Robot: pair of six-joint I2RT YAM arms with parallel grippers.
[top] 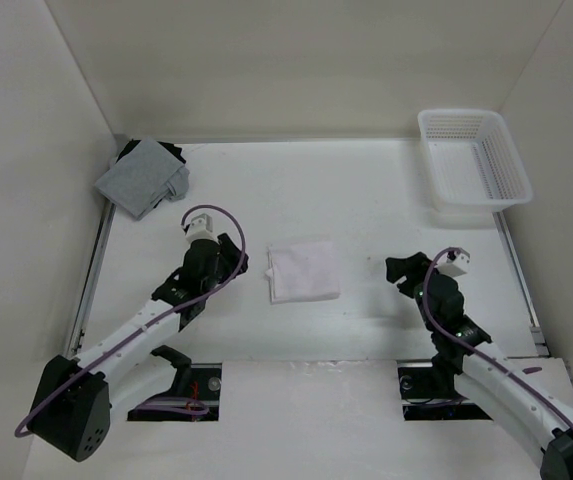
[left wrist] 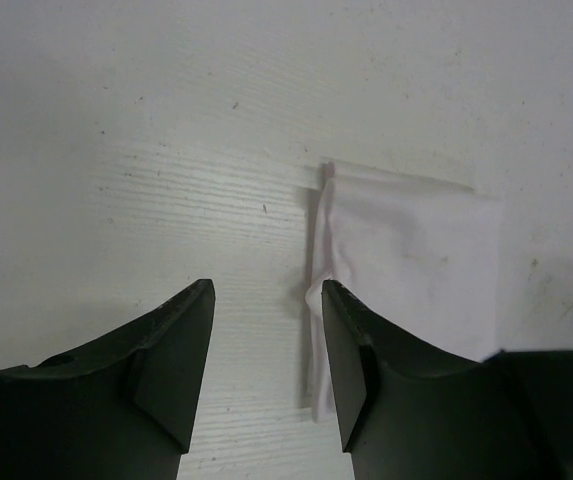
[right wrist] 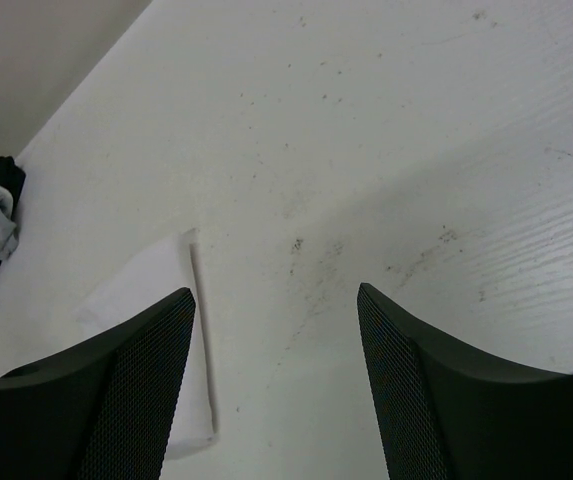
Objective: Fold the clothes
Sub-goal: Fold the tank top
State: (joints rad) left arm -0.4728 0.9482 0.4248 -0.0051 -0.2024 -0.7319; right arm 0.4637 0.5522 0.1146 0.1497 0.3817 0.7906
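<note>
The white clothes (top: pixel 303 271) lie folded into a small flat rectangle in the middle of the table. In the left wrist view the folded clothes (left wrist: pixel 406 270) lie just ahead and to the right of the jaws, their layered left edge beside the right finger. My left gripper (top: pixel 238 264) stands open a little left of the bundle, nothing between its fingers. My right gripper (top: pixel 400 272) stands wide open to the right of the clothes, well apart from them. The right wrist view shows the clothes (right wrist: pixel 156 300) at lower left, partly behind the left finger.
A grey folded garment (top: pixel 142 178) over dark cloth lies at the table's back left corner. A white plastic basket (top: pixel 471 157) stands at the back right. Walls enclose the table on the left, back and right.
</note>
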